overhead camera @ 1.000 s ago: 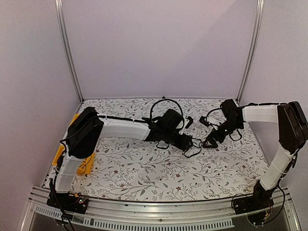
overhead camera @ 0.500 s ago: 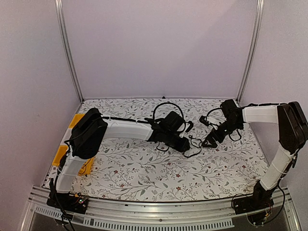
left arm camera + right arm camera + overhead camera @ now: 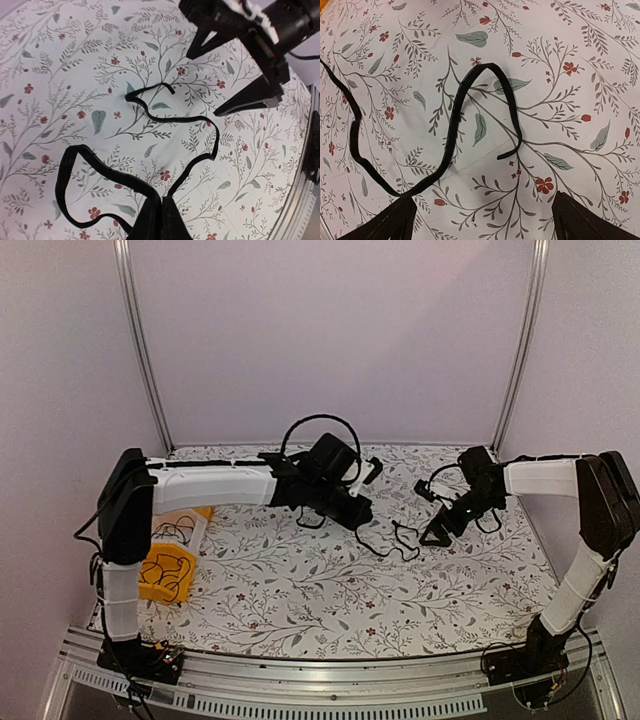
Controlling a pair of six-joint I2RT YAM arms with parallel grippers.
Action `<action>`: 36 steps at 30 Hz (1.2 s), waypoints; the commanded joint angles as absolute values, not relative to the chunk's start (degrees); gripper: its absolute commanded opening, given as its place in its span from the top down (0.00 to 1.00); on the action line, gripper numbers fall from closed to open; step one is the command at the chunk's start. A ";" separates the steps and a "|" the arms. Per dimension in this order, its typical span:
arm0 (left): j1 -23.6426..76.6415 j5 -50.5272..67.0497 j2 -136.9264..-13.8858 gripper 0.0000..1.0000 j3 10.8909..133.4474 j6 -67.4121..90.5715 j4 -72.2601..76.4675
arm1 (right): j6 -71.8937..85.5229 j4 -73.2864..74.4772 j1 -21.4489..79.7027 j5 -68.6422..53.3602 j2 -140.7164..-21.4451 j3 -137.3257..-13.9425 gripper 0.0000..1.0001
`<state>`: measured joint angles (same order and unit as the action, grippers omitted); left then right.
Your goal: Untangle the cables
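Black cables snake across the floral tablecloth, pinched in the fully closed left gripper. The right gripper hovers wide open and empty above a free end, likely best pinned there while the left draws gently away.

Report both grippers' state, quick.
Left gripper: closed, fingers holding the black cable.
Right gripper: open, holding nothing.

No words to read
No letters, numbers or signs show anywhere; the tablecloth has only leaves and little red flowers.
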<state>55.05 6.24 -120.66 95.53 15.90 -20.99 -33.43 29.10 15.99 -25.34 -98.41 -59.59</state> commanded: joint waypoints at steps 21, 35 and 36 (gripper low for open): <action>40.08 -33.49 -69.58 1.00 90.99 -2.62 -44.05 | -34.32 29.47 15.78 -27.39 -102.89 -60.97 0.01; 39.64 -47.01 -57.59 1.00 88.52 -10.12 -47.94 | -34.58 30.76 16.08 -28.21 -105.71 -61.96 0.01; 39.63 -47.00 -57.04 1.00 88.05 -10.08 -48.38 | -34.62 30.77 16.20 -28.21 -105.89 -62.08 0.01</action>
